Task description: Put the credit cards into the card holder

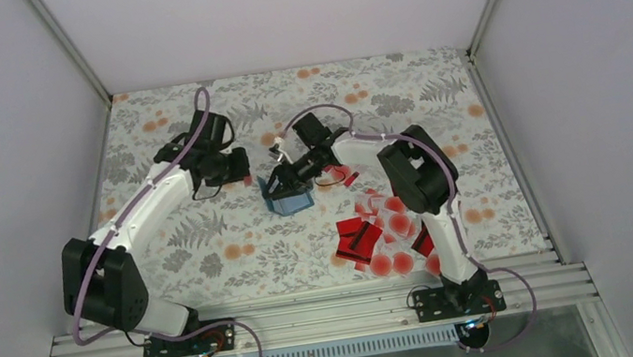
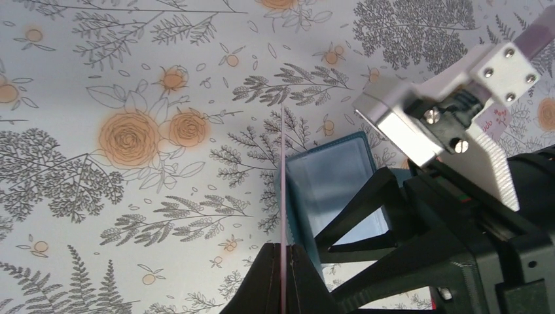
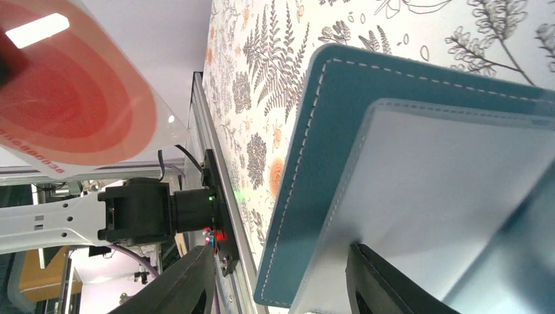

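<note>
Two grippers meet near the middle of the floral tablecloth (image 1: 209,242), seen from the top camera. The left gripper (image 2: 282,252) is closed tight on a translucent credit card (image 2: 282,183). The left wrist view shows that card edge-on as a thin pink line rising toward 12 o'clock from the fingertips. In the right wrist view the same card appears at the upper left, pale with a large red dot, raised above the cloth. The card holder (image 1: 290,201) lies open on the cloth close to the table's centre, at about 4 o'clock from the left gripper, with its teal outer cover under a lighter blue inner panel (image 3: 451,196). The held card's edge stands just beside the holder's left side, and contact between them cannot be determined. The right gripper (image 1: 287,183) sits over the holder with its jaws about half spread and no card between them. One finger (image 3: 386,281) is over the inner panel and the other is outside the holder's stitched edge, with cloth showing in the gap. Whether the inner finger presses on the panel cannot be confirmed. The loose credit cards (image 1: 383,235), solid red and pale red-dotted, lie in a pile at 4 o'clock from the holder, near the right arm's base. A few red cards (image 1: 341,175) lie at 2 o'clock, just beside that arm.
</note>
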{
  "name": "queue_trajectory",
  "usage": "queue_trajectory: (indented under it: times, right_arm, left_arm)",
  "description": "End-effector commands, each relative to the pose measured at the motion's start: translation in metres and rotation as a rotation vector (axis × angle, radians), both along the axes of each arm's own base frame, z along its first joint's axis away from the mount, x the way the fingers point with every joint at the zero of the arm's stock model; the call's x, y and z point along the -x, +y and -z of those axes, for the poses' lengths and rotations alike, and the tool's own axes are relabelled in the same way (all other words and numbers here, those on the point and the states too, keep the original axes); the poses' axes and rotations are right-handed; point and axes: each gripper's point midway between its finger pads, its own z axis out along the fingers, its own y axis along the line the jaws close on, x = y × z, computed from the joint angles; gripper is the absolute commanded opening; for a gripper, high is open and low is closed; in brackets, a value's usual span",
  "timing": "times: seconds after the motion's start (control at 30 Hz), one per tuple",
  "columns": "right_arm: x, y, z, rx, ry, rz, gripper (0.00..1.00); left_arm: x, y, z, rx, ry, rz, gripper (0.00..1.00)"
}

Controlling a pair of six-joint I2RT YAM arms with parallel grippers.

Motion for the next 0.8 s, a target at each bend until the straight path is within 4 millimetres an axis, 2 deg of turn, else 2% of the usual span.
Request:
queue_trajectory:
  times: [0.0, 0.23, 0.53, 0.77]
  right_arm:
    - [0.008, 0.014, -0.002, -0.028, -0.005, -0.05, 0.52]
    - [0.012, 0.026, 0.012, -0.038, 0.004, -0.078, 0.51]
    - [0.008, 0.044, 0.017, -0.046, -0.002, -0.108, 0.52]
    - [0.008, 0.045, 0.026, -0.04, -0.002, -0.121, 0.54]
  left_arm:
    - [0.002, 0.013, -0.008, 0.012, -0.012, -0.044, 0.02]
    - [0.006, 0.032, -0.013, 0.038, -0.018, -0.081, 0.02]
    - [0.011, 0.038, -0.01, 0.048, -0.024, -0.069, 0.02]
    - [0.008, 0.048, -0.012, 0.071, -0.025, -0.097, 0.02]
